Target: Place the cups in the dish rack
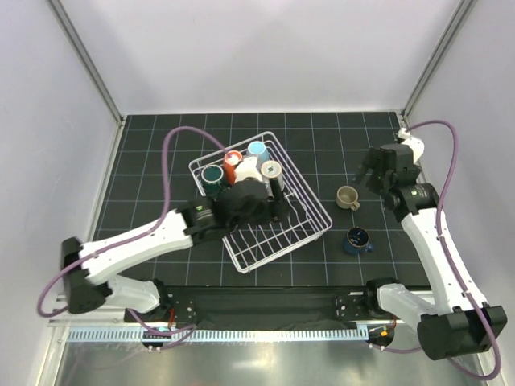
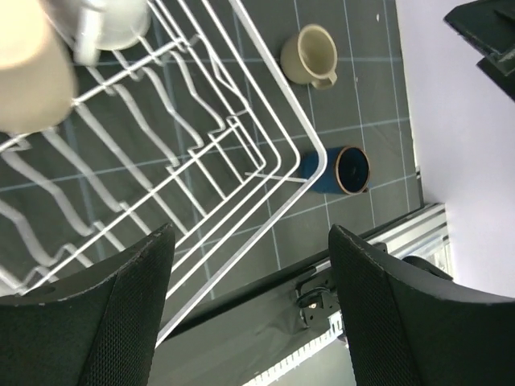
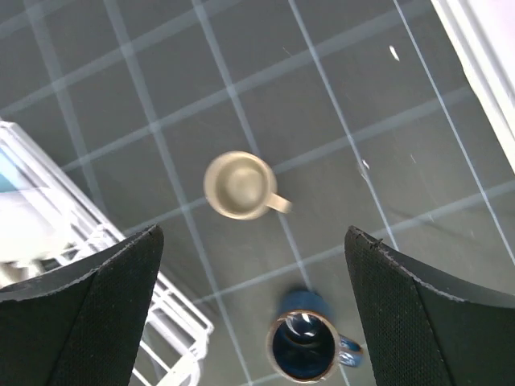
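The white wire dish rack (image 1: 282, 250) sits mid-table, holding dark teal (image 1: 212, 174), orange (image 1: 232, 159), light blue (image 1: 257, 149) and white (image 1: 248, 169) cups and a beige tumbler (image 1: 272, 170). An olive-beige cup (image 1: 347, 196) and a navy mug (image 1: 357, 240) stand upright on the mat right of the rack. My left gripper (image 1: 272, 205) hovers over the rack's middle, open and empty (image 2: 249, 241). My right gripper (image 1: 370, 173) is open and empty (image 3: 253, 241), high above the olive-beige cup (image 3: 237, 186) and the navy mug (image 3: 303, 350).
The rack's corner (image 3: 173, 318) lies left of the two loose cups. In the left wrist view the rack rim (image 2: 287, 88) runs beside the olive-beige cup (image 2: 310, 55) and navy mug (image 2: 348, 170). White walls enclose the mat; a metal rail (image 1: 241, 331) edges the front.
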Controlling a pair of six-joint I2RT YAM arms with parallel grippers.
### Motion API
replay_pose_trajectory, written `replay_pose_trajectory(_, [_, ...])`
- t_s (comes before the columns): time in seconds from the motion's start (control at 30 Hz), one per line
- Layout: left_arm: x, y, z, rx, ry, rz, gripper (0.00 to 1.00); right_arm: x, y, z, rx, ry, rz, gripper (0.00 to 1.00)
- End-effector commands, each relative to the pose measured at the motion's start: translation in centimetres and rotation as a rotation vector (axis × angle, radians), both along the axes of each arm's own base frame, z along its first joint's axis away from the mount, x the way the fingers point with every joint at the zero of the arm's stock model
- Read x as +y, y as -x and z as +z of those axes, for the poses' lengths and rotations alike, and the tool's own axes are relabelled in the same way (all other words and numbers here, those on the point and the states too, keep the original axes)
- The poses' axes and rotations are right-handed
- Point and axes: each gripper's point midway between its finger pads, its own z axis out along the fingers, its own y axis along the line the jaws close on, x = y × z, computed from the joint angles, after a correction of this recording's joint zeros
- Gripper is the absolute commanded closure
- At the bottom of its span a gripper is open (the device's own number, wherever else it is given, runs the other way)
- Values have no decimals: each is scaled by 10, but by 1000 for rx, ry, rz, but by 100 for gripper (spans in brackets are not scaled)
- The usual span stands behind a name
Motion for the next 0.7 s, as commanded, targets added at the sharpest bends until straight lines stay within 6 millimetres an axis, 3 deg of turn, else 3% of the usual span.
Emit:
replay_pose_trajectory(0.0, [-44,-1,12,4,29,-85,26,-3,15,-35,125,-98,60,8])
replay_pose_trajectory(0.07, [-59,-6,5,13,0,-73,27,-3,17,-36,110,-130,65,8])
replay_pose_trajectory(0.1, [-77,-10,0,23,-16,-73,27,-5,19,-36,105,-132,58,8])
replay_pose_trajectory(0.13, [-88,-4,-5,32,-35,-87,27,-10,20,-30,81,-132,41,8])
replay_pose_trajectory(0.17, [-89,-6,-11,29,-82,-67,27,-12,22,-27,73,-137,24,8])
replay_pose_trajectory(0.2, [-107,-10,-12,28,-103,-59,27,-17,23,-20,60,-121,-5,7])
replay_pose_trajectory(0.27, [-122,-6,-16,27,-138,-41,27,-31,29,-15,73,-106,-73,7])
replay_pose_trajectory(0.3, [-129,-6,-6,23,-135,-39,27,-36,29,-8,63,-93,-95,7])
replay_pose_trajectory(0.33, [-143,-4,-25,39,-176,-48,27,-37,29,-5,61,-89,-101,7])
replay_pose_trajectory(0.4, [-151,-1,-35,59,-213,-47,28,-44,30,2,50,-84,-132,7])
replay_pose_trajectory(0.5, [-180,5,-48,70,-227,-65,35,-61,32,12,33,-55,-192,7])
replay_pose_trajectory(0.53, [-187,7,-43,67,-211,-71,36,-64,32,16,29,-43,-195,7])
replay_pose_trajectory(0.57, [-195,10,-56,75,-232,-80,36,-67,32,17,36,-38,-197,7])
replay_pose_trajectory(0.67, [-205,14,-66,96,-233,-62,36,-78,37,29,20,-31,-236,7])
